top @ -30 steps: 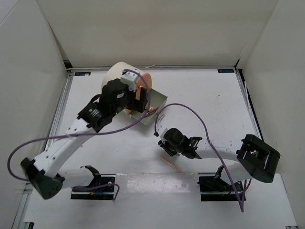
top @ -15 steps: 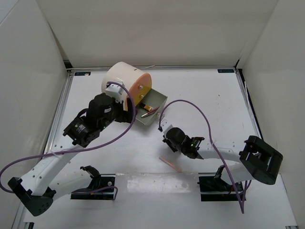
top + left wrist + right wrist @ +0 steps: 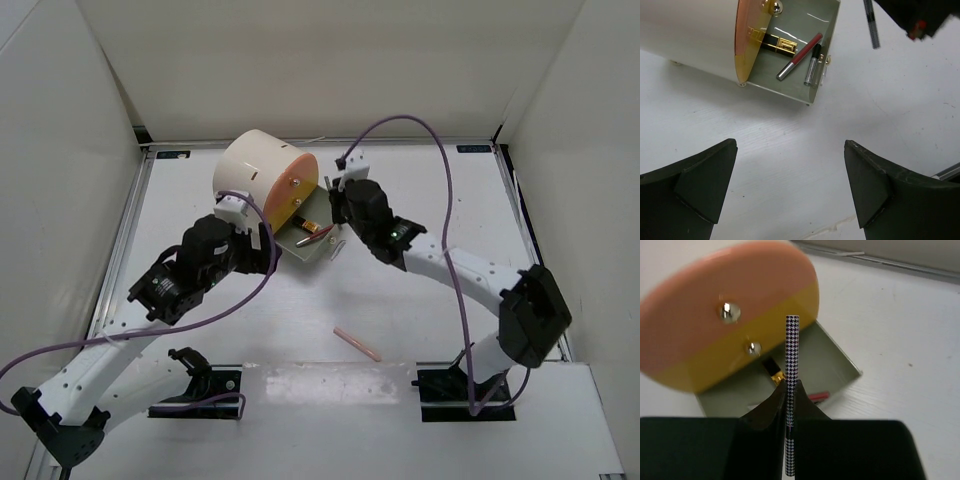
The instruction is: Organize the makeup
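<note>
My right gripper [image 3: 791, 390] is shut on a thin black-and-white houndstooth pencil [image 3: 792, 355] and holds it upright over the open grey-green drawer [image 3: 840, 362]. In the top view this gripper [image 3: 340, 205] hangs at the drawer's far right side. The drawer [image 3: 829, 30] holds a black-and-gold lipstick [image 3: 775, 44], a red pencil with a silver cap [image 3: 800, 56] and a clear tube [image 3: 813, 65]. A pink pencil [image 3: 357, 345] lies on the table near the front. My left gripper [image 3: 790, 175] stands open over bare table, just short of the drawer [image 3: 318, 240].
The drawer belongs to a big cream cylinder [image 3: 262, 170] with an orange and yellow front [image 3: 725, 315] and two metal knobs. White walls close in the table on three sides. The arms' bases sit at the near edge.
My right gripper shut on the houndstooth pencil near the front of the table and carried it up over the drawer. My left arm drew back from the drawer toward the near left.
</note>
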Motion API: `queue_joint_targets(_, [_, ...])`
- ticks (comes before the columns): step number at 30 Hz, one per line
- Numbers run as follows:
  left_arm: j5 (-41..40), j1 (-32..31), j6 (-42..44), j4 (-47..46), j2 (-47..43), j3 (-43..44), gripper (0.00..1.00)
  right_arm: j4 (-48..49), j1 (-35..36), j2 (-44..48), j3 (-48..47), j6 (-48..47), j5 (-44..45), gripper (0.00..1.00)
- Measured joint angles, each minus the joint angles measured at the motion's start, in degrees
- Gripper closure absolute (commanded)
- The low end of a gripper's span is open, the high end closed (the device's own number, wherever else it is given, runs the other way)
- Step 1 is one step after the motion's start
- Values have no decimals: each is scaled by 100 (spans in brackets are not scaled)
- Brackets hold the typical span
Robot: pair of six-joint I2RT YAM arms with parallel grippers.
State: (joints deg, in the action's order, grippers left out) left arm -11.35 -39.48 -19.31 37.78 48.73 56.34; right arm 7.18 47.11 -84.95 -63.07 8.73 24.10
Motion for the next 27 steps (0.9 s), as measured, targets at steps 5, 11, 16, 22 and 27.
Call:
queue_joint_targets(5, [-96,0,-155,26,-101,-26,2,162,-107,-883,-553,1534,284,91])
queue_joint_targets(11, [-372,0,-278,227,-243,-24,2,157,-201,-1309,-522,2688,400,82])
queue_joint_targets(16, [-439,0,-236,378,-214,87,2,199,-210,-1346,-496,3123,306,63])
queue_joint_targets(22, [-444,0,-181,420,-46,181,2,-33,-210,-1530,-507,3316,81,60])
queue_joint_targets(27, [-227,0,-116,446,234,195,2,-103,-221,-1322,-332,3287,98,56])
